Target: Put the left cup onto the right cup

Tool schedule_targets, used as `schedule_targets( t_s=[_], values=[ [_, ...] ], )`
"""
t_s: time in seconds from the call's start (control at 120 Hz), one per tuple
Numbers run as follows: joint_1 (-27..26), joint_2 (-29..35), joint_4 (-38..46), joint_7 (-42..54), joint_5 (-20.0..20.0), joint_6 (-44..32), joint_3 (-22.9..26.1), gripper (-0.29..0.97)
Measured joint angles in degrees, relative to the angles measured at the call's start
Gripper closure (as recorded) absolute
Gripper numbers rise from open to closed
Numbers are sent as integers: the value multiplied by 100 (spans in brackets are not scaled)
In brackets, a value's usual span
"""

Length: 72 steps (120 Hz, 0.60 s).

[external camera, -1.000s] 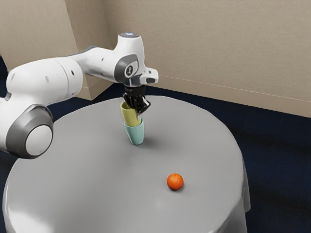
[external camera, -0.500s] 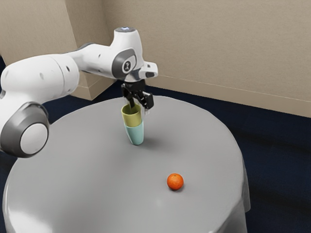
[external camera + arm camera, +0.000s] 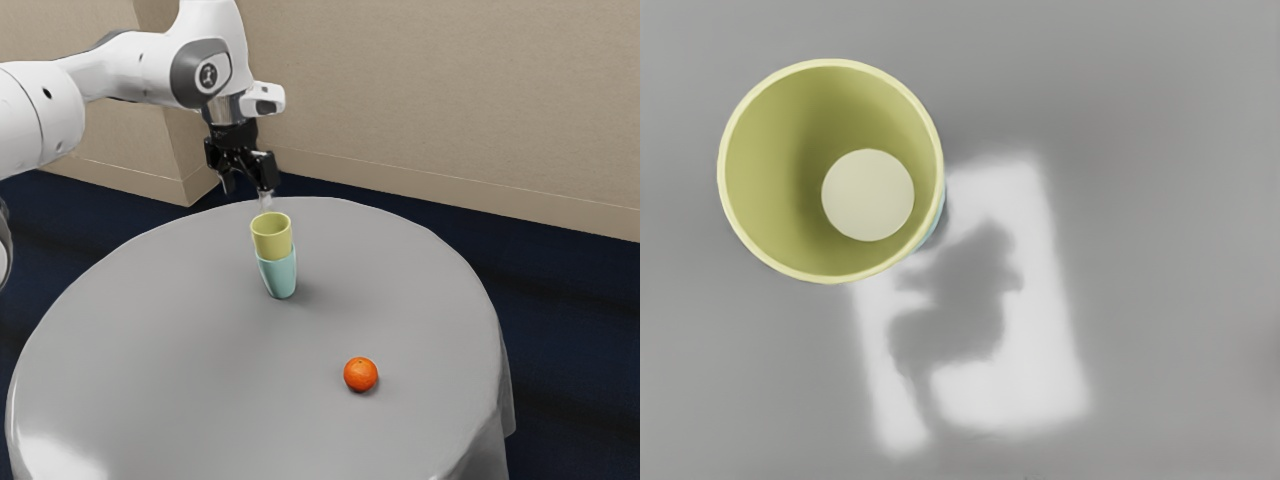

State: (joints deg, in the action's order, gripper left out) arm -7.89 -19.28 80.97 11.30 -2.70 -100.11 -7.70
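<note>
The end effector is hanging above the cups w/ its fingers standing apart, released, gripping nothing. Directly below it, w/ clear air btwn, the yellow-green cup is sitting upright, nested in the teal cup, which is standing on the grey round surface. So the two are stacked, apart from the end effector.

The exterior view is giving the side profile: the yellow-green cup is sticking up out of the teal one, approx its upper half showing, and both are leaning a bit. It is also showing an orange resting on the surface, well apart from the end effector and the stack, toward the exterior view's right and nearer the camera.

The wrist view is looking straight down into the yellow-green cup: round rim, pale flat bottom, nothing inside. The teal cup is peeking out as a thin sliver beside the rim; the rest is hidden under the upper cup. Just beside the stack, the end effector's dark shadow is falling across a bright patch on the surface.
</note>
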Motion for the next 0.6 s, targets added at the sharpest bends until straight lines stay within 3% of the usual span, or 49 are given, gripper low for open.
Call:
schedule_targets(
  t_s=[0.3,0.6],
  values=[
    [-4,798,57,4,70,396,19,0],
    [1,879,53,12,77,556,17,0]
  ],
)
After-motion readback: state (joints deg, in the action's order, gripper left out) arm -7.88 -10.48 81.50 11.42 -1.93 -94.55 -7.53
